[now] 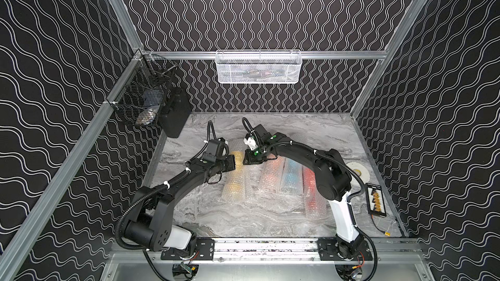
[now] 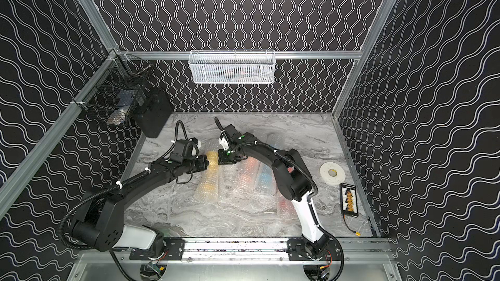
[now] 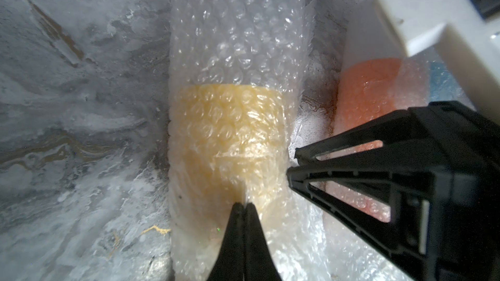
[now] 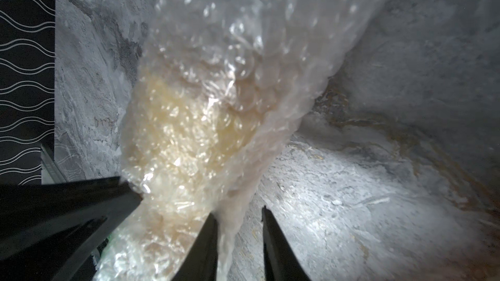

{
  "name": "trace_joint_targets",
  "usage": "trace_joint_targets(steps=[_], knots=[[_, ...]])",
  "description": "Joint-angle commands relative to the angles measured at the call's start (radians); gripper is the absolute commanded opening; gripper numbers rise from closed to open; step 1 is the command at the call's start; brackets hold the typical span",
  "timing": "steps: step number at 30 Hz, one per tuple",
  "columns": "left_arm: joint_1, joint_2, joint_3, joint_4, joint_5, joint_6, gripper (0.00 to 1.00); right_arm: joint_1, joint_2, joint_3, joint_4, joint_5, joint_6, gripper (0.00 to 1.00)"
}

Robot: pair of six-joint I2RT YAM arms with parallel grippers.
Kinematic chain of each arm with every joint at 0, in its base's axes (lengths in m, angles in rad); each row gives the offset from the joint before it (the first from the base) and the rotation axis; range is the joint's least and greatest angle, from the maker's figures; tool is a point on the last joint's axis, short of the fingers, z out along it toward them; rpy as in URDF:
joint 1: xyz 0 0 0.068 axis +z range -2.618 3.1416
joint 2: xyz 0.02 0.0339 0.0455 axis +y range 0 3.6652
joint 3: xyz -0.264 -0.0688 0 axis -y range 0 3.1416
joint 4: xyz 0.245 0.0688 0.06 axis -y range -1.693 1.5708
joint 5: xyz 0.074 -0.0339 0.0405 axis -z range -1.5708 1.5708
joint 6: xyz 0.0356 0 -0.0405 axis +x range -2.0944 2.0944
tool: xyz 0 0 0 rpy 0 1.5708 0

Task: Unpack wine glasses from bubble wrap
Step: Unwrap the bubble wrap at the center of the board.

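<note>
**mk_rig:** Where's everything sitting right now?

**tabletop_dan:** Four long tubes of clear, whitish bubble wrap (image 3: pixel 238 22) lie side by side on the grey marble-look tabletop (image 1: pixel 216 212), between the black left arm (image 1: pixel 184 182) and the black right arm (image 1: pixel 324 168). Colour shows through each — the yellow-tinted tube (image 1: pixel 234 183) is nearest the left arm, then the orange-tinted tube (image 1: pixel 270 175), the light-blue-tinted tube (image 1: pixel 292 175) and the red-tinted tube (image 1: pixel 309 198), which runs partly under the right arm. All still wrapped.

**mk_rig:** And the grippers?

**tabletop_dan:** The left gripper (image 3: pixel 243 206) has its thin black fingers pressed tight together, pinching a fold of wrap over the yellow part of the yellow-tinted tube. The right gripper (image 4: pixel 239 220) is at the same tube's side, fingers parted a modest way — bare tabletop shows through the gap. A loose edge of wrap lies against one finger (image 4: pixel 208 239), but it isn't clamped on anything. From the left wrist view its tips sit just beside the yellow-tinted tube, with the orange-tinted tube behind them.
</note>
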State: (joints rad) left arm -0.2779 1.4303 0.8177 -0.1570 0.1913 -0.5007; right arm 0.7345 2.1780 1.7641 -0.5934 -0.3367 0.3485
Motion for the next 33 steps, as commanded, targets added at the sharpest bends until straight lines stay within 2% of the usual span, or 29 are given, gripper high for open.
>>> trace_joint_targets(steps=[1, 12, 14, 17, 21, 27, 33], knots=[[0.001, 0.004, -0.003, 0.025, 0.011, -0.012, 0.0, 0.003, 0.005, 0.013, -0.001, -0.013, 0.004, 0.31], [0.002, 0.006, 0.002, 0.029, 0.015, -0.016, 0.0, 0.003, 0.029, 0.01, 0.037, 0.009, 0.034, 0.29], [0.002, 0.009, 0.001, 0.031, 0.019, -0.016, 0.0, 0.003, 0.029, 0.005, 0.048, 0.011, 0.038, 0.25], [0.002, 0.009, 0.001, 0.023, 0.017, -0.01, 0.0, 0.003, 0.025, -0.004, 0.056, 0.014, 0.035, 0.12], [0.001, 0.002, 0.003, 0.013, 0.002, -0.003, 0.0, 0.002, 0.016, -0.014, 0.055, 0.037, 0.027, 0.05], [0.001, 0.004, 0.005, -0.009, -0.03, 0.02, 0.0, -0.003, 0.009, -0.02, 0.047, 0.051, 0.021, 0.0], [0.005, -0.011, -0.003, -0.041, -0.086, 0.048, 0.0, -0.021, -0.004, -0.041, 0.053, 0.057, 0.024, 0.0]])
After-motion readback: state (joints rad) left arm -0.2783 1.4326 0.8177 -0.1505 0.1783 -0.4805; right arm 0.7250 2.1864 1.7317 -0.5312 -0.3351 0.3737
